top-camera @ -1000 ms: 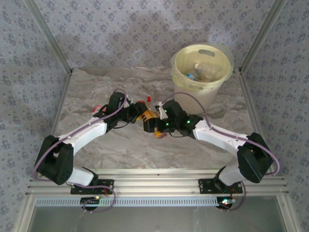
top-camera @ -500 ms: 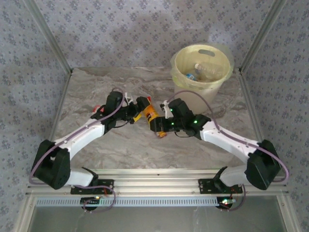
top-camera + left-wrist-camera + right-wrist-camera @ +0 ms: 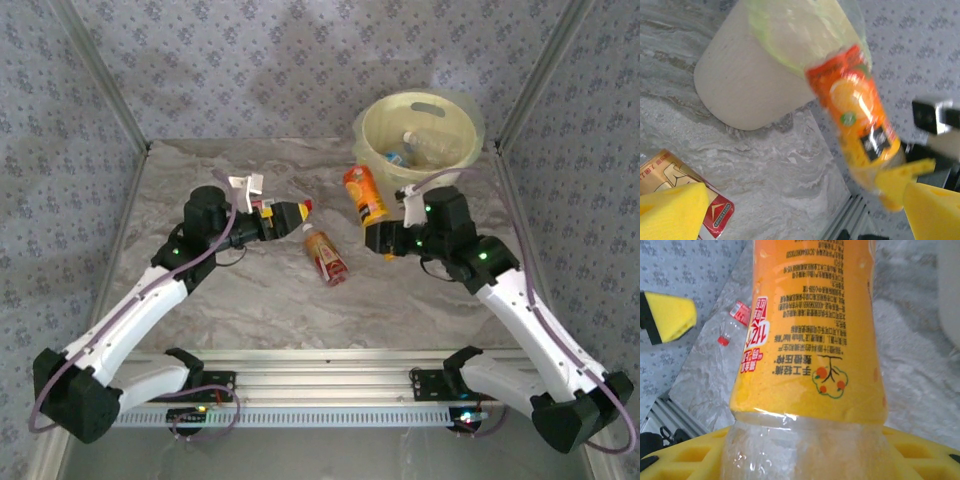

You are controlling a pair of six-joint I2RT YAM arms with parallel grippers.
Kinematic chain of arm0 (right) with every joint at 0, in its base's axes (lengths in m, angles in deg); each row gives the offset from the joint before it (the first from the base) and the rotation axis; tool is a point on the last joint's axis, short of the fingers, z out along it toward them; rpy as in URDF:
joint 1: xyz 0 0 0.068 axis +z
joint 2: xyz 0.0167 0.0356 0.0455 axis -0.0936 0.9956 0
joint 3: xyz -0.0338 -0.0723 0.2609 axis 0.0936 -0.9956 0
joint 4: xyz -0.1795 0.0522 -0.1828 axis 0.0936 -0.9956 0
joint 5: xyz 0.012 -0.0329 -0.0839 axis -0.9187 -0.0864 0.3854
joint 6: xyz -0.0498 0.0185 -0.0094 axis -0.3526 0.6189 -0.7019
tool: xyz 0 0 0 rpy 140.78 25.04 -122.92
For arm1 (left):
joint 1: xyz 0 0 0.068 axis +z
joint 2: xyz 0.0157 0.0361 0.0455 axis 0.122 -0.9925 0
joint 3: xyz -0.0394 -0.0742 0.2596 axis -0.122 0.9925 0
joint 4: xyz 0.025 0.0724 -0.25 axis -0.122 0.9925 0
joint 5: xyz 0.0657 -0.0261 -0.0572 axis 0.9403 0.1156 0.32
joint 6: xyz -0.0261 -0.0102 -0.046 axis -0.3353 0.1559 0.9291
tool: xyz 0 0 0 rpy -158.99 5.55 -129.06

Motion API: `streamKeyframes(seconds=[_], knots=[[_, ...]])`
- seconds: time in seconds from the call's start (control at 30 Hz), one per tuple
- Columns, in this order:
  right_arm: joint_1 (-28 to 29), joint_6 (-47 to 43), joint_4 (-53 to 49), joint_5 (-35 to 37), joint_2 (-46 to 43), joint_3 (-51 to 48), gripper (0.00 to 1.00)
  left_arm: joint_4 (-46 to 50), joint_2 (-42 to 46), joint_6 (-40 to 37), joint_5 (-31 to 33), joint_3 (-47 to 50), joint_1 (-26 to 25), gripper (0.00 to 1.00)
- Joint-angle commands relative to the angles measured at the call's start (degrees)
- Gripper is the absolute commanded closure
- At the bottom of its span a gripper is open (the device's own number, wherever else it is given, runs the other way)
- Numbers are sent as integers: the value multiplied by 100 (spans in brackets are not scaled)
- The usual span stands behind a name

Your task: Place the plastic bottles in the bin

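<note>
The desk [image 3: 260, 300] is a grey marbled slab, closed in on three sides by walls of blue-grey flowered cloth, with bare metal posts [image 3: 100, 75] running up the far corners and a metal rail [image 3: 330, 385] along the near edge. The bin [image 3: 368, 135] stands in the far right corner, just beside the right post, with a clear bottle [image 3: 430, 145] and a blue-labelled one [image 3: 396, 157] lying inside it.

My right pincer [image 3: 378, 235] is closed on the clear end of the orange-labelled bottle [image 3: 364, 193], holding it lifted off the slab, just beside the bin's near-left wall. My left pincer [image 3: 266, 200] hangs with its yellow pads [image 3: 670, 210] spread wide and nothing between them, over the middle of the slab. Between the two, a red-labelled bottle [image 3: 326, 256] lies on its side.

The left half of the slab holds a clear bottle with a red cap, and the strip along the near rail lies bare; the right side is tight, with the bin and my right arm close together.
</note>
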Motion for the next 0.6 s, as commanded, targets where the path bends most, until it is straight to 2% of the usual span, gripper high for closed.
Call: streamKeyframes(seconds=[0.0, 0.13, 0.3, 0.57], knots=[[-325, -576, -576, -56, -85, 727, 41, 228, 408, -1074, -163, -177, -116, 1], [-721, -890, -885, -29, 102, 1360, 41, 250, 735, -1583, -175, -234, -233, 0], [-988, -1345, -1347, 603, 640, 2305, 41, 170, 876, -1783, -328, -367, -329, 0], [-1545, -1842, -1688, 576, 1848, 3525, 41, 297, 777, -1919, -335, -530, -540, 0]])
